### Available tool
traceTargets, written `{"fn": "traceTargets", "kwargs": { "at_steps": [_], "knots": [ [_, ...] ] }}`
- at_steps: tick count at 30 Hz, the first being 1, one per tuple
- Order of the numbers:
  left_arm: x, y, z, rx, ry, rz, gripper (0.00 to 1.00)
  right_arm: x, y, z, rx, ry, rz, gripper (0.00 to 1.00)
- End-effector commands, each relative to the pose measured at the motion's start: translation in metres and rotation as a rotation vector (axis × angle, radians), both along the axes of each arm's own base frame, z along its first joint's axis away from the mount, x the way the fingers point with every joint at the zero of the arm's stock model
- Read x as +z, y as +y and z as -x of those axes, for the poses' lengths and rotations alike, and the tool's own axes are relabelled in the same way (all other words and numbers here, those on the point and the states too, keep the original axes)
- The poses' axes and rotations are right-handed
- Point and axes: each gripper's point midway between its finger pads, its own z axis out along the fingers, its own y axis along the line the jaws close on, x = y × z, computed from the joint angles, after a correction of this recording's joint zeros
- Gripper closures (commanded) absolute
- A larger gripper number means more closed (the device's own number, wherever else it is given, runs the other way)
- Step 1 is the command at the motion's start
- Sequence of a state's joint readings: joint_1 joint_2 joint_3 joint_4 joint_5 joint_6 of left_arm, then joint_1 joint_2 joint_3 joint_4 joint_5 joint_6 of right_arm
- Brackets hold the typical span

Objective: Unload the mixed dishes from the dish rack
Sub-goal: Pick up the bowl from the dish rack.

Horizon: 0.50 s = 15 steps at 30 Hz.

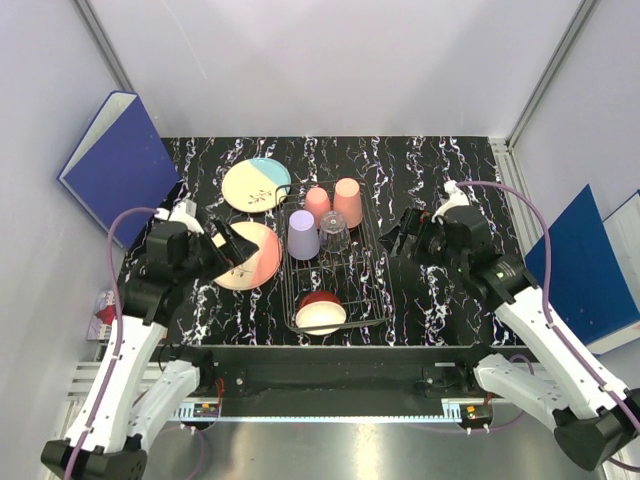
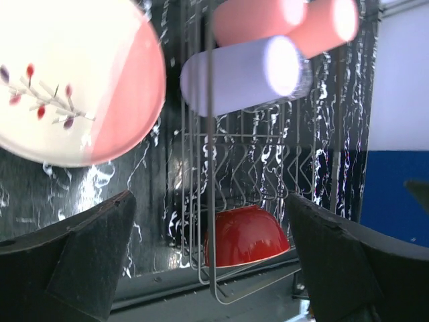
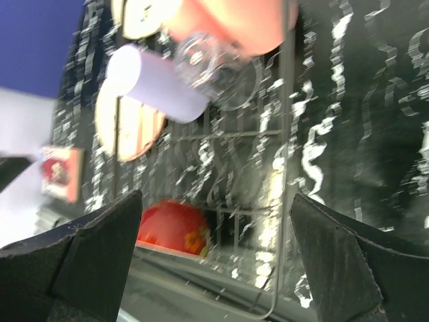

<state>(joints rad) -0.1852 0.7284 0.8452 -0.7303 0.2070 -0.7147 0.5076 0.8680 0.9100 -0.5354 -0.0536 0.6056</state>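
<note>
Clock is read on the overhead view, twelve at the far wall. The rectangular wire-grid dish rack (image 1: 372, 285) sits mid-table. It holds a lavender cup (image 1: 303, 238), upside down at its 10 o'clock corner, with a clear glass (image 1: 335, 236) just beside that at 3. Two salmon-pink cups (image 1: 348, 202) stand at the 12 edge, and a red bowl with cream inside (image 1: 320, 312) is tipped at the 6 end. Out on the table are a blue-and-cream plate (image 1: 256, 184) at the rack's 11 and a salmon-pink-and-cream plate (image 1: 250, 258) against its 9 side. Your left gripper (image 1: 230, 248) is spread wide and empty over that pink plate, with the lavender cup near at its 3. Your right gripper (image 1: 402, 238) is also wide and empty, just off the rack's 3 side, with the glass and cups at its 9. The cups look light and rigid with slick tapered walls, so pinch across mid-body. The glass is likely fragile and slippery and needs a gentle squeeze. The bowl is probably heaviest; take it by the rim.
</note>
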Motion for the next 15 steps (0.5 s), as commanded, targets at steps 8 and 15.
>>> {"fn": "traceTargets", "kwargs": {
  "at_steps": [8, 15],
  "knots": [
    [-0.01, -0.012, -0.024, -0.08, -0.065, -0.237, 0.01, -0.051, -0.024, -0.018, -0.098, 0.134, 0.229, 0.03],
    [-0.003, -0.025, -0.021, -0.11, -0.143, -0.394, 0.01, -0.037, -0.019, -0.012, -0.045, 0.061, 0.3, 0.14]
  ]
}}
